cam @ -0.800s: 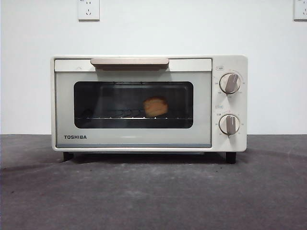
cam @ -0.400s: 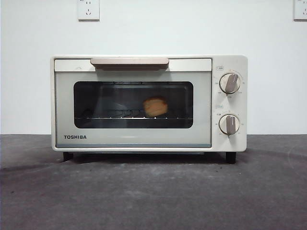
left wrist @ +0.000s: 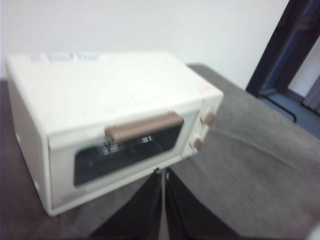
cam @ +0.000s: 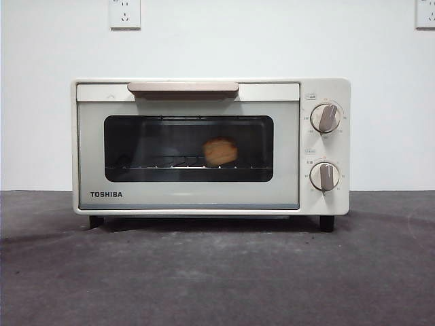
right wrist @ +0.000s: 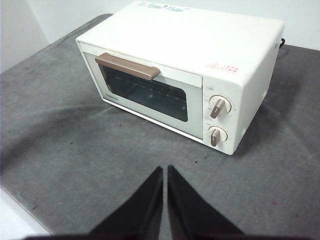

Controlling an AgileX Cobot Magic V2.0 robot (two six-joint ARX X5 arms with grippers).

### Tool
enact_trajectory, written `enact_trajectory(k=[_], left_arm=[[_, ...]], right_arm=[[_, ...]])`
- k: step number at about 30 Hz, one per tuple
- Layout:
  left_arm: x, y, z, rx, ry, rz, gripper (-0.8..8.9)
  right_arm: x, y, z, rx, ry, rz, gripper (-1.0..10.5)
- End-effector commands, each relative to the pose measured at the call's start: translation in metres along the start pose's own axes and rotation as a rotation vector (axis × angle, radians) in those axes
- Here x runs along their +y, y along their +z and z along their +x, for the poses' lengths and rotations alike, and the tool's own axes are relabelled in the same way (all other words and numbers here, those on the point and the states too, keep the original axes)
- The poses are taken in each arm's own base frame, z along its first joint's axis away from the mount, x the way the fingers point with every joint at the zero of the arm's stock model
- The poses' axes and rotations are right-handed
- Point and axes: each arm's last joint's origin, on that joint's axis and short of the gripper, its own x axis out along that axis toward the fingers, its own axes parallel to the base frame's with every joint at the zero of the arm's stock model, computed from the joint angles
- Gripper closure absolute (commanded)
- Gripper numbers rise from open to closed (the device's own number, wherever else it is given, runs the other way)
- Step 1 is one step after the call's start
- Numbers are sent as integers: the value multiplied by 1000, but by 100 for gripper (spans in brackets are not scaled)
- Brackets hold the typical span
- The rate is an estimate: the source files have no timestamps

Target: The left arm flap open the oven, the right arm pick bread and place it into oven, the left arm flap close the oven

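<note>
Cream-white, boxy oven (cam: 211,146) with its dark glass door shut is seen on the grey felt-like counter (cam: 217,272). Behind the glass, the lumpy golden bread (cam: 220,151) lies on the wire rack. Left gripper (left wrist: 163,175) and right gripper (right wrist: 165,172) are held closed, empty, well apart from it.

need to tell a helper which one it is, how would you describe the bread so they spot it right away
Find the cream-white toaster oven on the dark table. Look through its dark glass window, right of center, on the wire rack. The bread is the small golden-orange lump, the only thing inside.
</note>
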Motion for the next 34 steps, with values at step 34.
enact_trajectory(k=[34], left_arm=[[74, -192, 37, -83, 630, 68, 793]], right_arm=[[1, 4, -3, -23, 12, -13, 936]])
